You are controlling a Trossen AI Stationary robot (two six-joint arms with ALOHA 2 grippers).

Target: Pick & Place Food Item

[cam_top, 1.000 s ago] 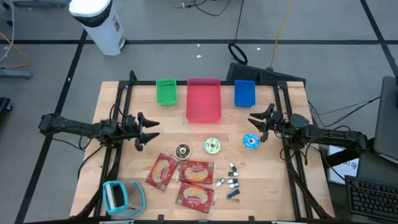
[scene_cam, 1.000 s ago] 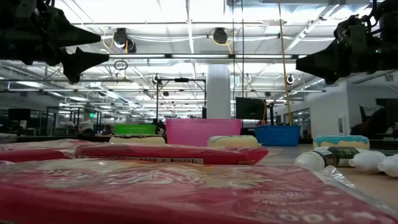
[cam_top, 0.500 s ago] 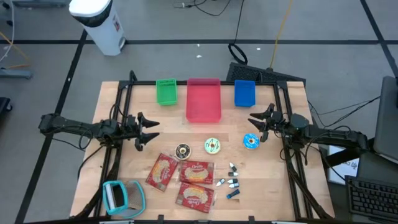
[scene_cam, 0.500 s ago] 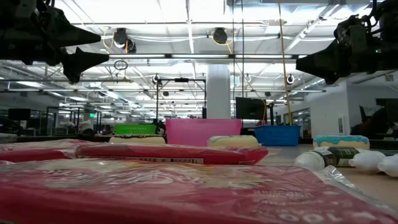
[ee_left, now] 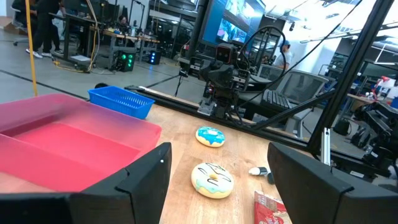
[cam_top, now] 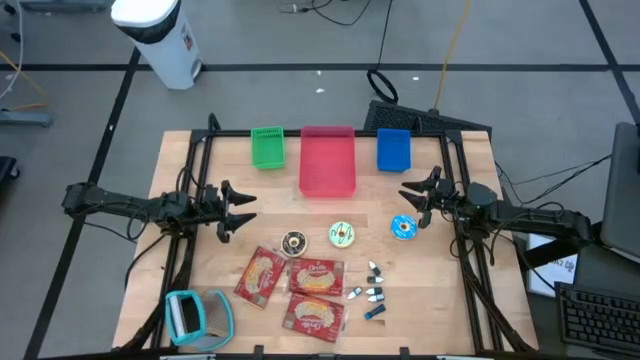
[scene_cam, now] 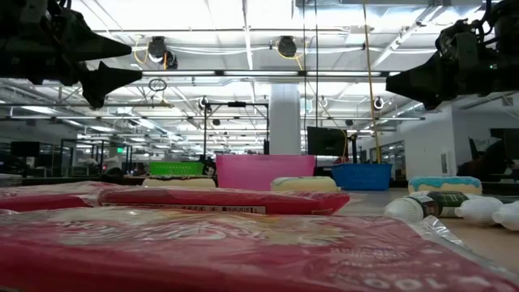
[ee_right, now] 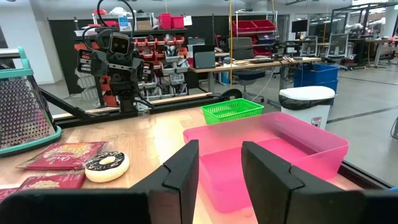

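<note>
Three donuts lie flat on the wooden table: a chocolate one (cam_top: 293, 243), a white-and-green one (cam_top: 342, 235) and a blue one (cam_top: 403, 227). Three red snack packets (cam_top: 262, 276) (cam_top: 317, 277) (cam_top: 313, 316) lie flat nearer the front edge. My left gripper (cam_top: 238, 210) hangs above the table's left part, level and open, pointing at the donuts (ee_left: 212, 178). My right gripper (cam_top: 408, 200) hangs above the right part, level, fingers a little apart with nothing between them (ee_right: 219, 168). Both stand well above the table in the low view (scene_cam: 109, 65) (scene_cam: 397, 83).
A green basket (cam_top: 267, 146), a pink bin (cam_top: 328, 160) and a blue basket (cam_top: 393, 149) stand along the far edge. A teal grater (cam_top: 197, 315) lies at the front left. Several small white and blue pieces (cam_top: 375, 295) lie right of the packets.
</note>
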